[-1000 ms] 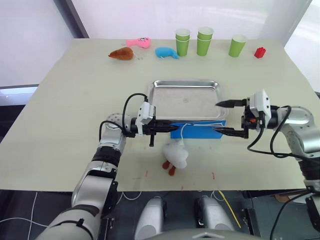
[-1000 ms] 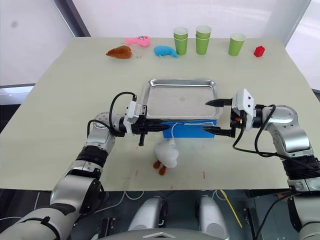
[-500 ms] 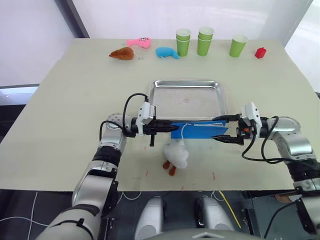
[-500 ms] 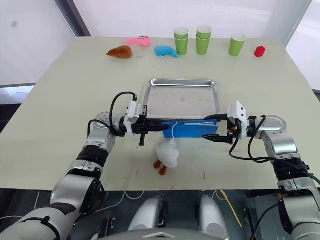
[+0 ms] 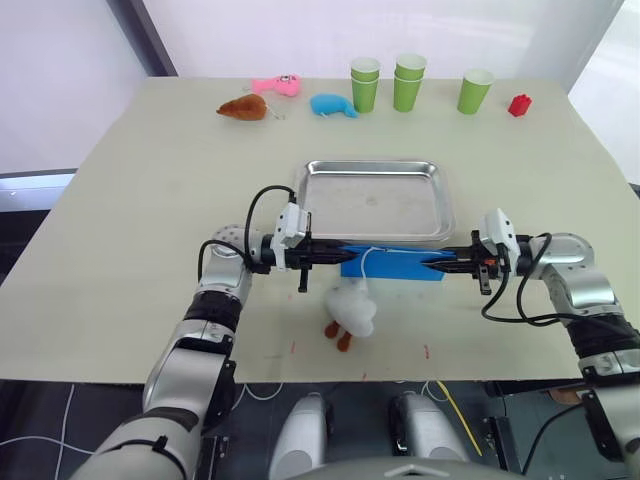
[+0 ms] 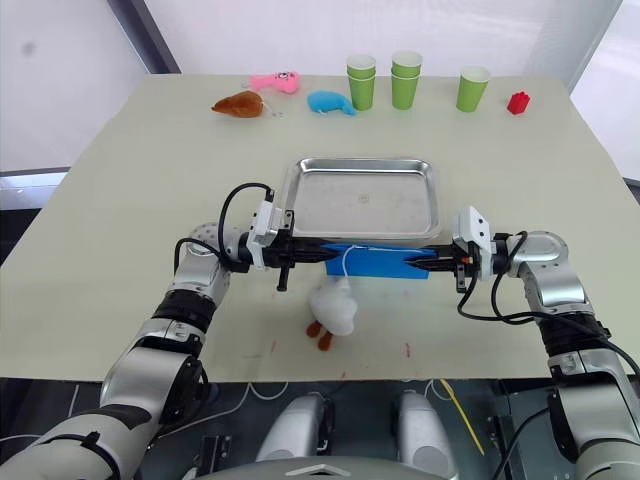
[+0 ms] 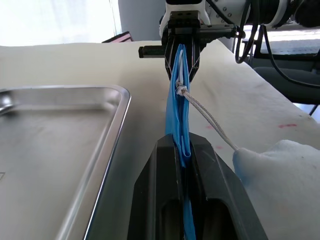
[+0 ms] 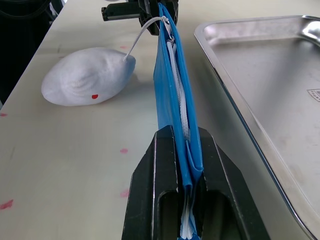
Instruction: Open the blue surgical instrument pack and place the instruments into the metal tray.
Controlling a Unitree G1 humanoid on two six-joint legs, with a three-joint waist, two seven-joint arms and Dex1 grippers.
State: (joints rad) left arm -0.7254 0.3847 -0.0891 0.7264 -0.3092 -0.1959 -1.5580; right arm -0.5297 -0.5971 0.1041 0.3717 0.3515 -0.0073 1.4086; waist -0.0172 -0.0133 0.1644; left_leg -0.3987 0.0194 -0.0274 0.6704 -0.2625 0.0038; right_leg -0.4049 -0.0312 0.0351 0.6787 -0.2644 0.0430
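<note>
In the left eye view you see the blue surgical instrument pack [image 5: 392, 263] stretched between the two grippers, its long axis running from the left gripper [image 5: 338, 256] to the right gripper [image 5: 436, 263], parallel to the near rim of the metal tray [image 5: 375, 199]. The pack stands on edge, so you look at it as a narrow blue band. The tray is shiny steel, shallow, with rounded corners, and lies just beyond both grippers. A white cord [image 5: 364, 262] hangs from the pack down to a white plush duck [image 5: 349, 310], which rests on the table [image 5: 120, 210] just nearer than the left gripper.

In the left wrist view your left gripper's black fingers [image 7: 162, 165] are closed on one end of the pack, the blue fabric pinched between them. The pack runs straight away from this gripper to the other one, thin and smooth, with the cord tied at its top edge. The tray rim lies close beside it.

In the right wrist view the right gripper's fingers [image 8: 212, 170] are closed on the other end in the same way. Here you see a pale zipper [image 8: 177, 95] along the pack's upper edge and grey-white lining at the pinched end.
</note>
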